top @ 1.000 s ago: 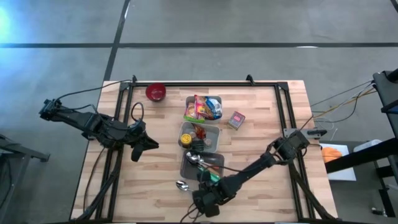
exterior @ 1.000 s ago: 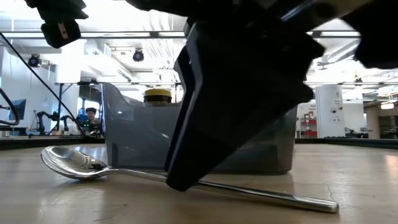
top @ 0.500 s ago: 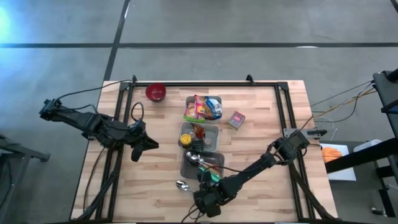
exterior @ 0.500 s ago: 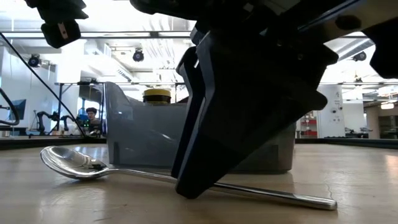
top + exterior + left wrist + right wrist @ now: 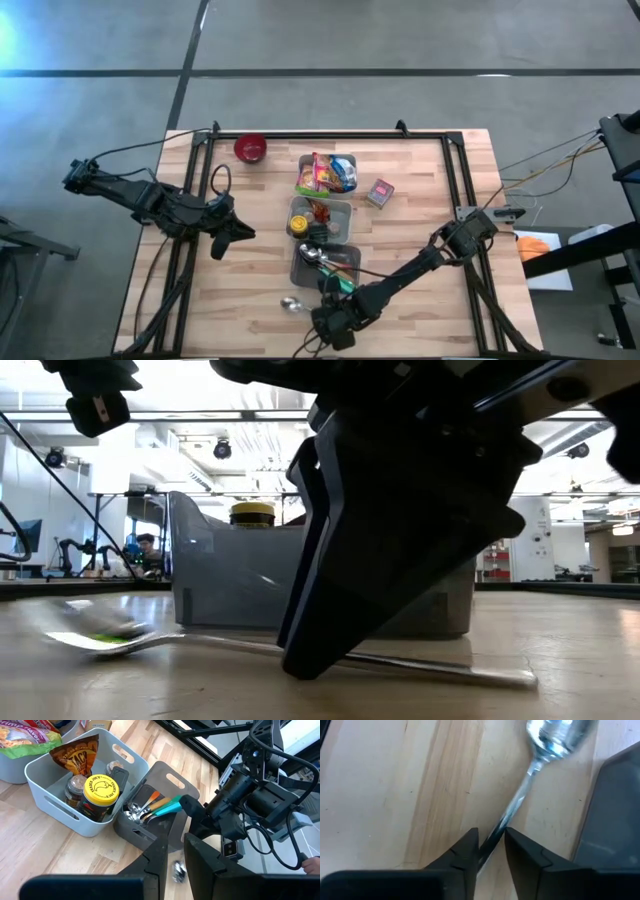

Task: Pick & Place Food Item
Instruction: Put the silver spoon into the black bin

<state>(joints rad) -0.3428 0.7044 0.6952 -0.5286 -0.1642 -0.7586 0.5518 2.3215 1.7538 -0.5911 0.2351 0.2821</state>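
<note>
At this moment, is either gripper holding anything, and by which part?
The right gripper pinches the spoon by its handle, away from the bowl. The left gripper holds nothing.

Spoon (image 5: 110,641) bowl now tipped up off tabletop (image 5: 560,700) (blurred), right hand (image 5: 487,842) tighter on handle.

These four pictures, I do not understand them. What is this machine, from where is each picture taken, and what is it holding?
It is a robot with two dark arms at a wooden table. One picture looks down from above, one looks level across the tabletop, and two come from cameras on the wrists. On the table are a red bowl, a bin of snack bags, a small box, a grey bin with a yellow-lidded jar and a dark tray of cutlery. The right gripper, at the near edge, is closing on the handle of a spoon lying on the wood. The left gripper waits at the left side.
</note>
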